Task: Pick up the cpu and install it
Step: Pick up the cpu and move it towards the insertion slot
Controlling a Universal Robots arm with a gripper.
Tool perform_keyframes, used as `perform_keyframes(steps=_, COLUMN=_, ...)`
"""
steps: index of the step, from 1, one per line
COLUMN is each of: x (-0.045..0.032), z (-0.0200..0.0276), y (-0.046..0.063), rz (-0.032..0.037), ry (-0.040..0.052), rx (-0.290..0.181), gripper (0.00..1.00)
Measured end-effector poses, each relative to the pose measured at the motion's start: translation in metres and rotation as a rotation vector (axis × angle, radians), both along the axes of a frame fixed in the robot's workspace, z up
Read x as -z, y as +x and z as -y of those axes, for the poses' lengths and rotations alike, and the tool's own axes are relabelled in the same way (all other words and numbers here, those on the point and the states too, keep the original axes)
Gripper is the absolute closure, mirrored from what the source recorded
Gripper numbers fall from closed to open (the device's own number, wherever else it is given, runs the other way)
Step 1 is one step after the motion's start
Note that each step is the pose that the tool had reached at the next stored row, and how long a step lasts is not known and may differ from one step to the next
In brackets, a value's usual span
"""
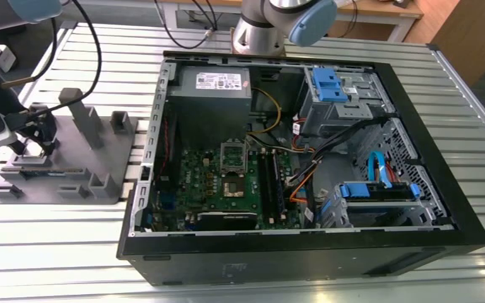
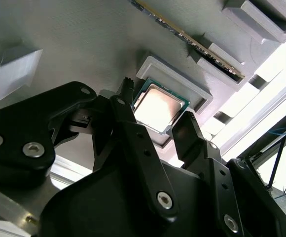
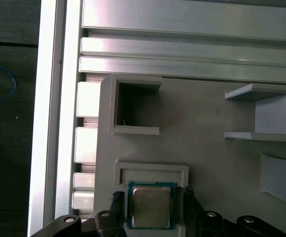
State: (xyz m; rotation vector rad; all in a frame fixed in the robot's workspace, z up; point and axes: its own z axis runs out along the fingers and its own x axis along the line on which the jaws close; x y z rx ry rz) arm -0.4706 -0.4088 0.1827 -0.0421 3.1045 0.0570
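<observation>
Straddling the flat square silvery cpu [image 3: 151, 206] in its grey pocket [image 3: 153, 170] — black tool [image 3: 152, 194], jaws apart.

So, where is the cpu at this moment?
The cpu lies in a shallow pocket of the grey block, at the exterior view's left, straddled by the open gripper.

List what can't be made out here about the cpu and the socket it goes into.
- Second wrist view: the near edges of the cpu are covered by the black fingers straddling it.
- Exterior view: the cpu is too small to see and sits behind the gripper at the grey holder block.
- Exterior view: the motherboard socket is too small to tell whether it is empty.
</observation>
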Motion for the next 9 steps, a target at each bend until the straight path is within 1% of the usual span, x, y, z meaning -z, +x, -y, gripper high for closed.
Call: perform_keyframes(steps=9, x=0.0003, z=0.0, y=0.0, rz=-0.0002, ry=-0.0001, rx=0.0, gripper=0.42)
